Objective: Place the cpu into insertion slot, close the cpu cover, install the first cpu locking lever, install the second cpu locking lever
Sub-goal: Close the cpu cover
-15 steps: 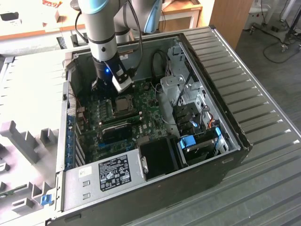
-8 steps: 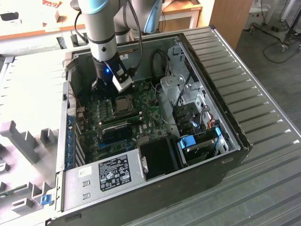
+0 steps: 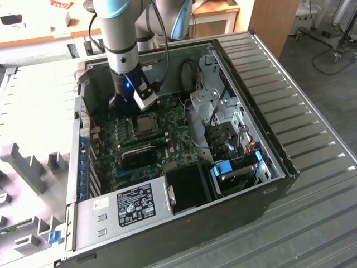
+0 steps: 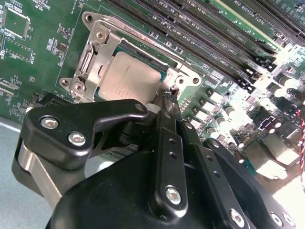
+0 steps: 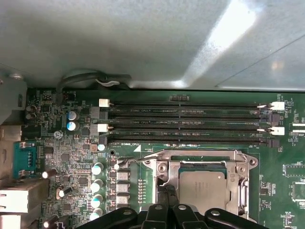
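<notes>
The cpu (image 4: 129,78) (image 5: 202,187) lies flat in the insertion slot (image 3: 146,124), its dull silver top showing. The cpu cover (image 4: 91,56) (image 5: 173,174) is folded down around it as a grey metal frame. A thin wire locking lever (image 5: 136,160) runs out from the socket's corner and along its edge by the memory slots. My gripper (image 4: 170,92) (image 5: 169,192) is shut, with its black fingers pressed together and the tips at the socket's corner beside the cover. Whether the tips touch a lever is hidden. In the exterior view the arm (image 3: 120,39) reaches down into the open computer case, right above the socket.
Long black memory slots (image 5: 186,124) (image 4: 205,33) run beside the socket. Upright capacitors (image 5: 97,169) stand near the fingers. The grey case wall (image 5: 143,38) rises behind the board. A power supply (image 3: 131,204), a drive cage (image 3: 228,167) and cables (image 3: 187,72) crowd the case.
</notes>
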Controlling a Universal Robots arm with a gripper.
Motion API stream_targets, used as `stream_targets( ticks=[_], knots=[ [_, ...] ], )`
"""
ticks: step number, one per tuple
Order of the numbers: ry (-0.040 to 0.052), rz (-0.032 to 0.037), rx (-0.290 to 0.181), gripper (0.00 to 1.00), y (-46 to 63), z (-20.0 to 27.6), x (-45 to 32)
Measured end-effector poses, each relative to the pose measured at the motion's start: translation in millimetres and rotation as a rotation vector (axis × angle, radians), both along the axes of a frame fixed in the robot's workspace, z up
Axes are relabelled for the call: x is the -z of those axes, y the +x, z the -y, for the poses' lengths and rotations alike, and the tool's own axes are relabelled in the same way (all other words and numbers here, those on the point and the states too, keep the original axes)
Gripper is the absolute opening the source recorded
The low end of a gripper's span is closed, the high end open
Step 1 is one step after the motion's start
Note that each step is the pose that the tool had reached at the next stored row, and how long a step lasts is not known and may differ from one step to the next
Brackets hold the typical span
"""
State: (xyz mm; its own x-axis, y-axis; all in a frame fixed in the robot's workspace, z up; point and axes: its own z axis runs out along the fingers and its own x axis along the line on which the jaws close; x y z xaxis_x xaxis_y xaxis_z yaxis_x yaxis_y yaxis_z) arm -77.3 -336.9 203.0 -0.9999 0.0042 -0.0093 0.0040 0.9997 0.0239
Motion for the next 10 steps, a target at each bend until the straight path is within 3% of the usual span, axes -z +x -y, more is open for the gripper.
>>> stream_targets(
  ticks=[10],
  knots=[
    [-0.0001,0.0001,-0.004,0.10,0.7,-0.2,1.9]
  ],
)
